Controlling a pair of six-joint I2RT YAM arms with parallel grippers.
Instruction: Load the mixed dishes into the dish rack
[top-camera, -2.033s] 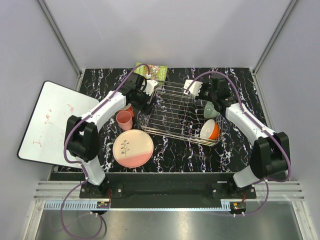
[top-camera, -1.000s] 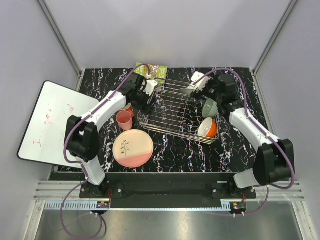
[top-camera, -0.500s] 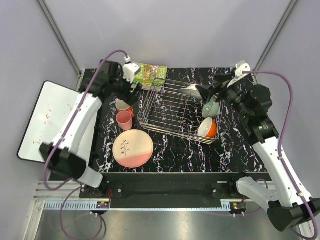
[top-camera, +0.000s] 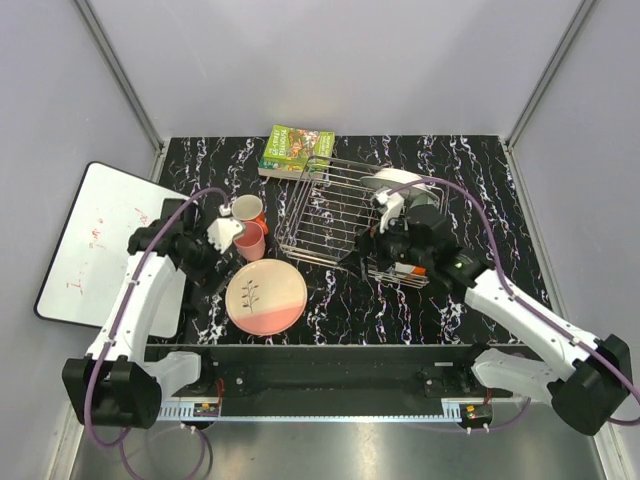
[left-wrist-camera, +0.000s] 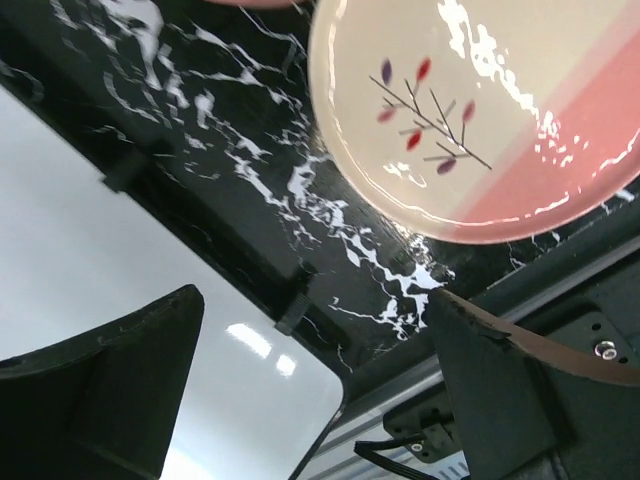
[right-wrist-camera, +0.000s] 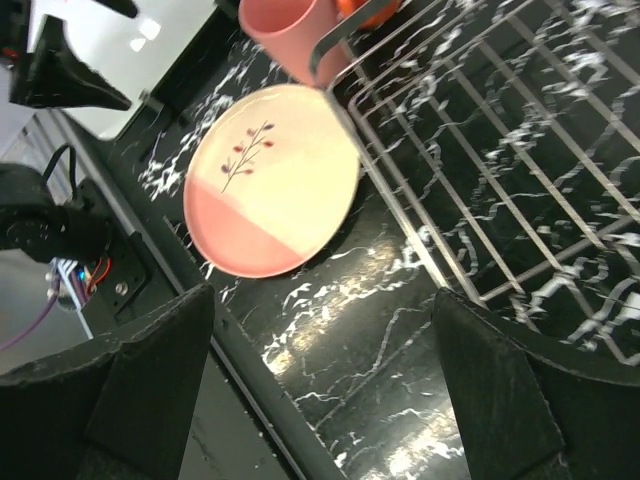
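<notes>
A black marble-patterned table (top-camera: 480, 170) sits between pale grey walls. At its 9 o'clock edge lies the white board (top-camera: 95, 240). Beside it the left gripper (left-wrist-camera: 315, 300) hangs with fingers spread wide, holding nothing. Next come a salmon-pink cup and an orange cup, upright. At their 6 o'clock lies the pink-and-cream plate (top-camera: 266, 296), flat, its sprig pointing toward 12. The green book (top-camera: 296, 148) lies at the far edge. The dish rack (top-camera: 330, 215) runs lengthwise from about 9 to 3, its right end dipping toward 4. Over its near rim the right gripper (right-wrist-camera: 322, 295) gapes wide, holding nothing. The large white plate (top-camera: 395, 178) is at the rack's 1 o'clock corner.
</notes>
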